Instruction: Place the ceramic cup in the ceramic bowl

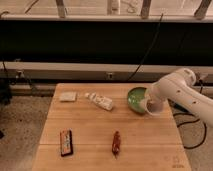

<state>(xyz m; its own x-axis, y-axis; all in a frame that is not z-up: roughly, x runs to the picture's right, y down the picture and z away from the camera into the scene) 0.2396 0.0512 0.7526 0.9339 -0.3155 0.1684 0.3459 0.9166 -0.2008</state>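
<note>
Gripper (pixel 150 104), at right of centre, is clamped shut on the ceramic cup (pixel 154 106), held tilted above the right edge of the ceramic bowl (pixel 136 98); judged rigid, glossy, slippery and chip-prone, best held by its rim wall.

The table's (pixel 145 145) right edge is blocked by the arm (pixel 187 95), whose closed gripper (pixel 150 102) holds the cup (pixel 154 106) above the bowl (pixel 136 98). Free passage is left along the front edge, between two snack bars (pixel 66 142).
</note>
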